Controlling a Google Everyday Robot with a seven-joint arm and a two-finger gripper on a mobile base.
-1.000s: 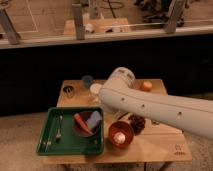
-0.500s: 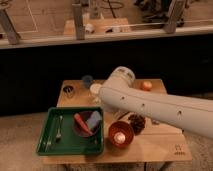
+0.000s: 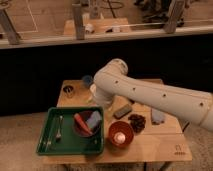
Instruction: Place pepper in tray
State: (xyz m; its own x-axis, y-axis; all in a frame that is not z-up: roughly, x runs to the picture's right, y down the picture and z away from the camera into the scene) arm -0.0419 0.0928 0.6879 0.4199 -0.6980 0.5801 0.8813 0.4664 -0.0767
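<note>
Starting at the left, the big green tray (image 3: 46, 146) sits on the left end of the wooden table (image 3: 160, 146). Its front rim is near the table's front edge. A fork (image 3: 58, 129) lies on the tray's left side with bare green floor around it.

The pepper (image 3: 81, 123) is slim, pointed and red-orange. It lies tilted in the right half of the tray, touching a blue-grey sponge (image 3: 93, 119). Both seem to rest in a dark round dish (image 3: 76, 131).

The gripper (image 3: 100, 103) hangs at the low end of the white arm (image 3: 150, 92), just over the tray's far right corner. It is mostly hidden, with its fingers spread wide and let go of the pepper.

A red bowl (image 3: 120, 135) sits just beside the tray's right rim. Right of it are a dark clump (image 3: 136, 123) and bare wood.
</note>
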